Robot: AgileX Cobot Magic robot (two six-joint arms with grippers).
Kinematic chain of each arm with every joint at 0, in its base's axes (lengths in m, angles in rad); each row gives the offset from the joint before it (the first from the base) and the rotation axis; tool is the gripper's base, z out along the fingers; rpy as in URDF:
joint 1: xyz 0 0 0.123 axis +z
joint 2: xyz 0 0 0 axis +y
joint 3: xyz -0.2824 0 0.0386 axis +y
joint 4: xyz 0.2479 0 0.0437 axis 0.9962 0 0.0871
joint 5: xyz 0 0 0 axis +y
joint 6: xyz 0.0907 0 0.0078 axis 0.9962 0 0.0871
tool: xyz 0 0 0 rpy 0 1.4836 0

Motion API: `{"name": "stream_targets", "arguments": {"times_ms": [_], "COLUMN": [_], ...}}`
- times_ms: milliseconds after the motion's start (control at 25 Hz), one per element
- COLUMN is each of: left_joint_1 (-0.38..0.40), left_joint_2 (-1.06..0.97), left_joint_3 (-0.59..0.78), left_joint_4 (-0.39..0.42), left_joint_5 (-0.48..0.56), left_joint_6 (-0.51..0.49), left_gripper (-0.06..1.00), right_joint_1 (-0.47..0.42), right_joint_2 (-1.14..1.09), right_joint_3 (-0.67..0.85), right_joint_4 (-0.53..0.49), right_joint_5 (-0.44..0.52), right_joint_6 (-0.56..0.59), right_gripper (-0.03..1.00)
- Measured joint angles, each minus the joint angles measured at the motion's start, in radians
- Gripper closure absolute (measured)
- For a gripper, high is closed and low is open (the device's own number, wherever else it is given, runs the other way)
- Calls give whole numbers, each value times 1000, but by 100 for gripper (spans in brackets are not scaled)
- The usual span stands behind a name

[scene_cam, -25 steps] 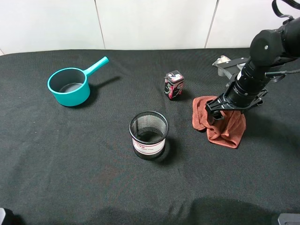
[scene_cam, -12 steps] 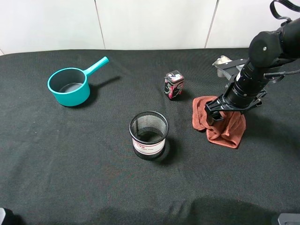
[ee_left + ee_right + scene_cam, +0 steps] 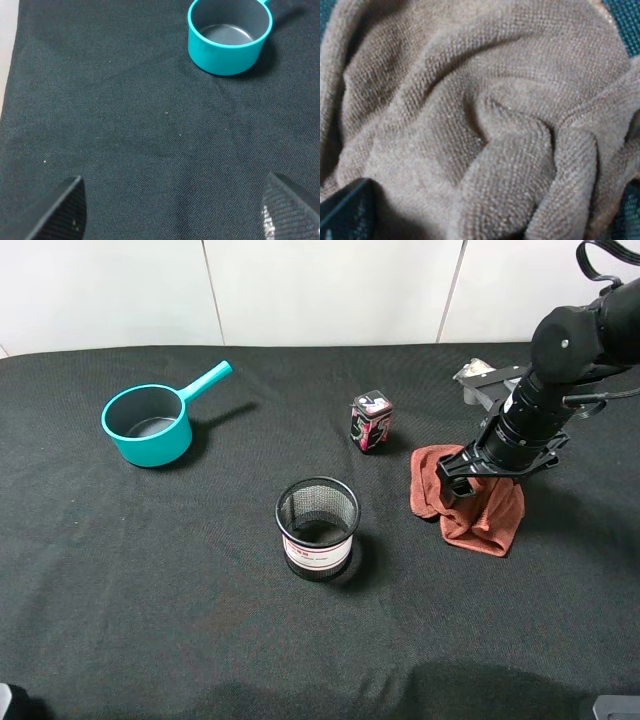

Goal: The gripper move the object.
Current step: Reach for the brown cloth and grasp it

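A rust-brown towel (image 3: 478,508) lies crumpled on the black cloth at the right. My right gripper (image 3: 458,478) is pressed down into its top and is still part open. In the right wrist view the towel (image 3: 485,115) fills the frame, and a dark fingertip (image 3: 345,210) shows at each lower corner. My left gripper (image 3: 172,210) is open and empty. Its two fingertips (image 3: 62,207) are spread wide over bare cloth, some way from the teal pot (image 3: 230,35).
A teal saucepan with a handle (image 3: 150,423) stands at the back left. A black mesh cup (image 3: 317,527) stands in the middle. A small red and black box (image 3: 371,422) stands behind it. A grey object (image 3: 480,375) lies behind the right arm.
The right arm has shifted very slightly. Nothing else has moved.
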Motion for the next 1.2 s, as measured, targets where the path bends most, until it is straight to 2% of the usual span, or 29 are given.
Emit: {"name": "stream_targets", "arguments": {"times_ms": [160,400,600,800,1200], "left_joint_1": [0,0,0,0,0], "left_joint_2": [0,0,0,0,0], "left_joint_3": [0,0,0,0,0], "left_joint_4": [0,0,0,0,0], "left_joint_5": [0,0,0,0,0], "left_joint_6": [0,0,0,0,0], "left_gripper": [24,24,24,24,24], "right_joint_1": [0,0,0,0,0], "right_joint_2": [0,0,0,0,0], "right_joint_3": [0,0,0,0,-1], "right_joint_4": [2,3,3,6,10], "right_joint_5": [3,4,5,9,36], "right_joint_6": [0,0,0,0,0], "right_gripper": [36,59,73,95,95]}}
